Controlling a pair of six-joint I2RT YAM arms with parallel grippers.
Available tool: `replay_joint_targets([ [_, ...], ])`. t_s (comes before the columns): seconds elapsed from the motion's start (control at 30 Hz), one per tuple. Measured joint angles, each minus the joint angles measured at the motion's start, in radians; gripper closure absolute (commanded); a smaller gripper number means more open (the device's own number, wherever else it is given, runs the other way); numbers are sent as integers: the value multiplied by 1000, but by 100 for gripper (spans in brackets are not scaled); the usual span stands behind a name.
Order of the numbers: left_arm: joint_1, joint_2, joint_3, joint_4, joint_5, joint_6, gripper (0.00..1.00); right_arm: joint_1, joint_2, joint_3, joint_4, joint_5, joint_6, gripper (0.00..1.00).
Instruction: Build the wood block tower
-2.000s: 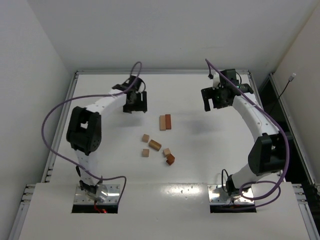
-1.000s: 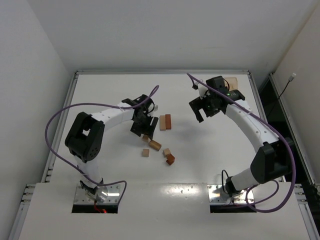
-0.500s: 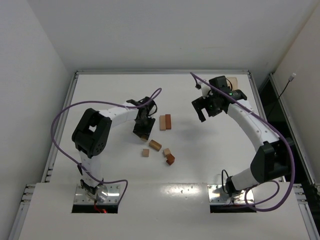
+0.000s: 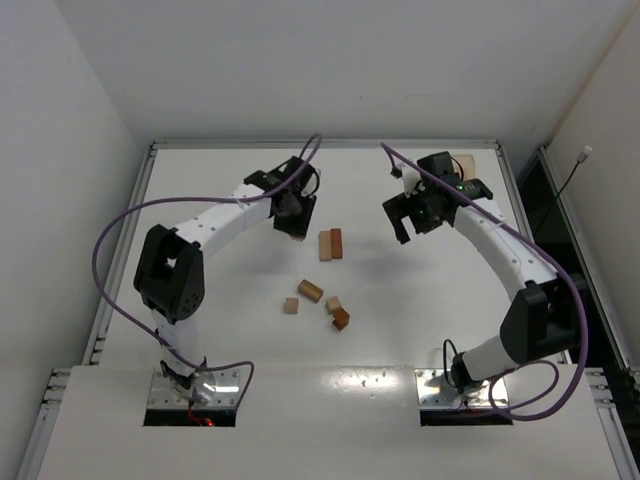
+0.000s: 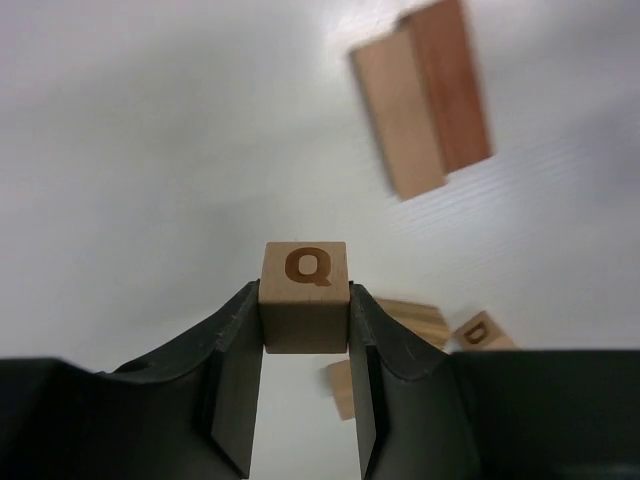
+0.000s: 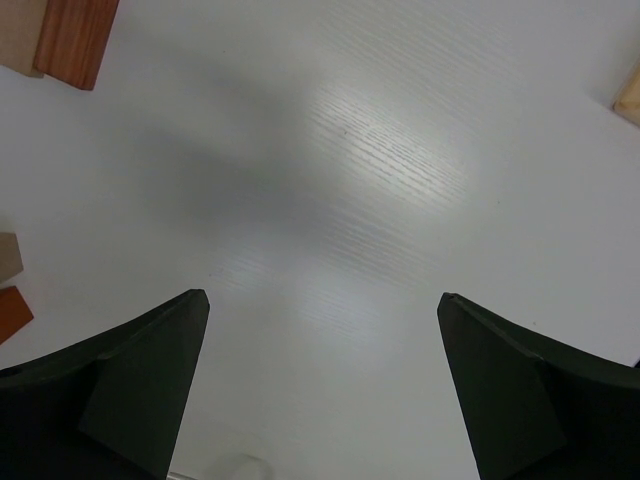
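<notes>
My left gripper [image 4: 294, 222] is shut on a light tan cube marked Q [image 5: 305, 295] and holds it above the table, left of two bars. The bars, one tan and one reddish-brown [image 4: 330, 244], lie side by side and also show in the left wrist view [image 5: 425, 95]. Several loose wood blocks lie nearer: a short tan piece [image 4: 309, 290], a small cube [image 4: 291, 306], a tan cube [image 4: 333, 303] and a reddish-brown block [image 4: 341, 319]. A cube marked D [image 5: 480, 332] shows under the left gripper. My right gripper [image 4: 413, 218] is open and empty, right of the bars [image 6: 72, 35]. No stack stands.
A tan object [image 4: 465, 163] sits at the table's back right, behind my right arm, and its corner shows in the right wrist view [image 6: 630, 95]. The table has a raised metal rim [image 4: 150, 160]. White walls close in on the left and back.
My left gripper came down over the cube by the loose blocks, shut on it, lifted it and carried it toward the back. The right gripper moved toward the middle, then held still.
</notes>
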Motion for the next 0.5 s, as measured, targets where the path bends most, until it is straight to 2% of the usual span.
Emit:
replay_joint_targets([
  [0.2, -35, 25, 224, -6, -16, 0, 100, 0, 37, 26, -6, -41, 21, 4],
  [0.37, -60, 195, 431, -3, 27, 66, 100, -10, 45, 59, -6, -63, 30, 4],
  [0.5, -73, 304, 502, -8, 61, 115, 100, -40, 45, 62, -5, -81, 38, 4],
])
